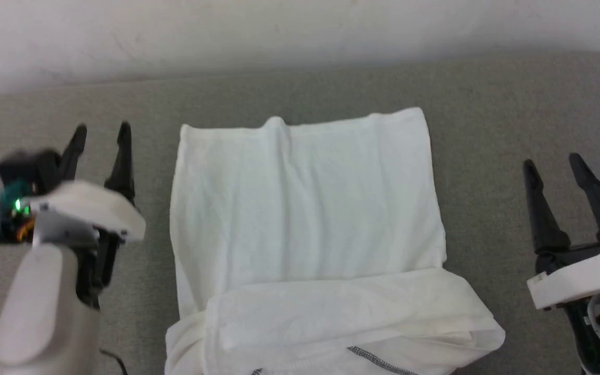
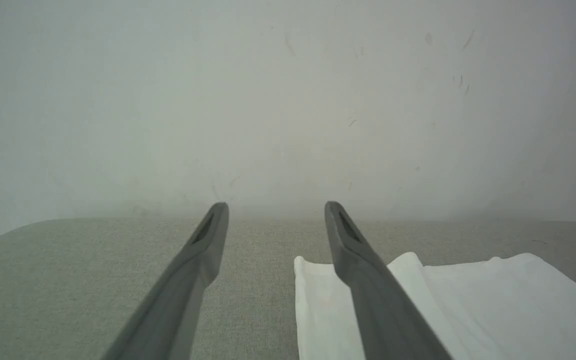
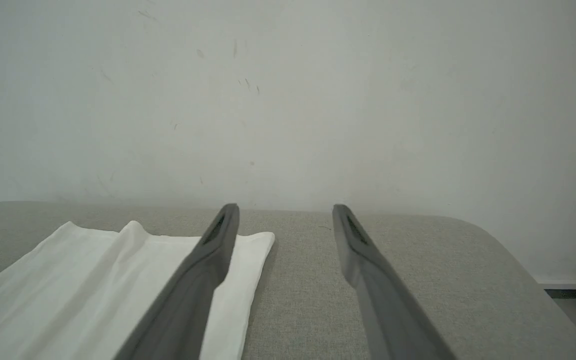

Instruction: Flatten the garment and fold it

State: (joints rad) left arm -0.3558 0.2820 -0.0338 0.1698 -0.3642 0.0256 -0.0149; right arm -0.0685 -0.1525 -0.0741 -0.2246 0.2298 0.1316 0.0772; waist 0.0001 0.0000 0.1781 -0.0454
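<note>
A white thin-fabric long-sleeved garment (image 1: 305, 208) lies in the middle of a grey woven-fabric tabletop (image 1: 487, 104), laid as a rough rectangle whose far edge runs close to the pale wall (image 1: 279, 31). Its near part is turned over into a thicker, creased band. A line of dark grey zigzag stitching (image 1: 367, 355) shows along a seam at the bottom of the head view. A small raised pleat sits on the far edge, left of centre. The left end effector (image 1: 102, 126), with two long dark fingers on a white housing, hovers just beside the garment's left edge, its fingers spread wide apart and holding nothing. The right end effector (image 1: 551, 160) stands clear of the garment's right edge, likewise spread wide and empty. In the left wrist view the left end effector (image 2: 276, 205) points toward the wall, with the cloth (image 2: 493, 300) to its right. In the right wrist view the right end effector (image 3: 285, 206) has the cloth (image 3: 93, 280) to its left.
</note>
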